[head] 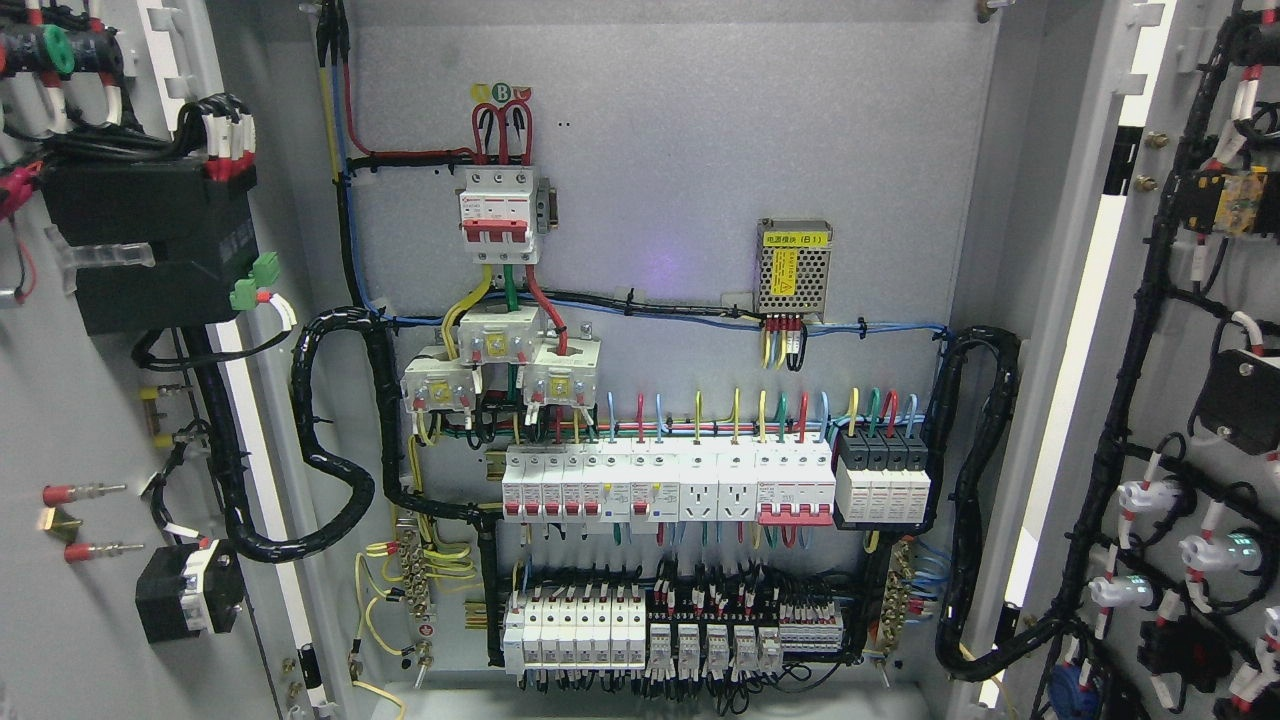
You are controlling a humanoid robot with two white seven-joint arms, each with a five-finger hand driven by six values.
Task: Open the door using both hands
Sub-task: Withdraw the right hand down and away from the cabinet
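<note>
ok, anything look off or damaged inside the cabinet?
Nothing stands out. Both doors, left door and right door, are swung wide open; breaker rows sit level, and the wire looms look tidy. No robot hand is in view.

Matt grey painted metal back panel (680, 130); glossy white plastic breakers (570, 485).

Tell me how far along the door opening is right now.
Done, by the look of it: the left door and right door both stand swung wide, showing their inner wiring, and the cabinet backplate with its breaker rows is fully exposed. Nothing is in hand; neither robot hand shows. No step appears left.
</note>
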